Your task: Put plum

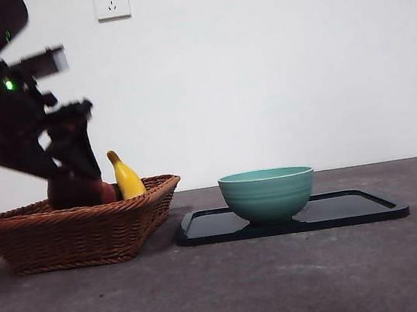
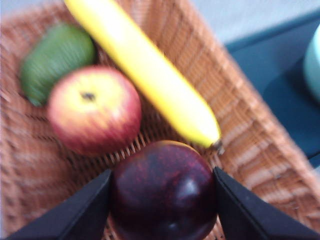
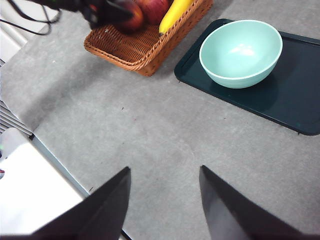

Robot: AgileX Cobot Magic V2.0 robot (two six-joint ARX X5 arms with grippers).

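The left end effector [image 2: 162, 200] is grasping the round dark purple plum [image 2: 163, 192] inside the woven brown basket [image 2: 260, 150]; the smooth fruit may slip during lowering. The right end effector [image 3: 165, 192] waits released.

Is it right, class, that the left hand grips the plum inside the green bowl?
Not quite. The left hand grips the plum inside the wicker basket, as the left wrist view shows; the green bowl sits apart on the black tray.

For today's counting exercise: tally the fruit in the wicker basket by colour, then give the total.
Dark purple: 1, the plum
Red and yellow: 1, the round fruit
Yellow: 1, the banana
Green: 1, the green fruit
Total: 4
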